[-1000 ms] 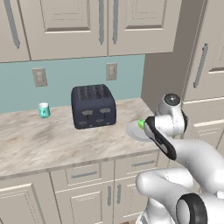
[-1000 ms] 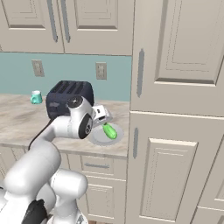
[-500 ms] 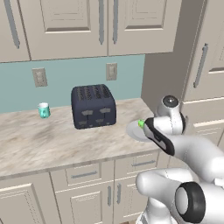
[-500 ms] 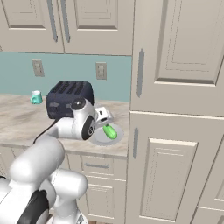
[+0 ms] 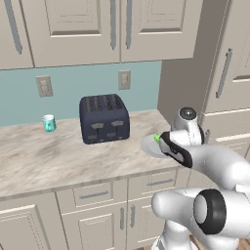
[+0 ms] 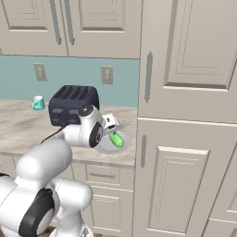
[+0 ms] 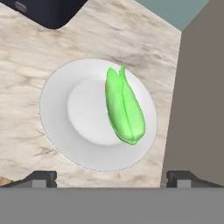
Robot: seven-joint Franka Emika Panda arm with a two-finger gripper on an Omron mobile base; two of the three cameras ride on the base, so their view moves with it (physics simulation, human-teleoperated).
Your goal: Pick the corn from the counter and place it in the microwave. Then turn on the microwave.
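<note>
- Rendered home kitchen; the arm is working at a beige marbled counter point(image 5: 58, 161) running left of the gripper point(image 7: 111, 177).
- Cream panelled drawers point(image 5: 93, 195) and doors are sitting under the counter, matching wall cabinets point(image 5: 73, 29) hanging above it.
- A tall cream pantry unit point(image 6: 190, 115) is standing just right of the gripper.
- A dark four-slot toaster point(image 5: 104, 118) is resting beyond and left of the gripper.
- Teal backsplash point(image 5: 83, 88) is carrying two wall outlets point(image 5: 124, 79).
- A white plate point(image 7: 57, 118) is lying directly under the gripper.
</note>
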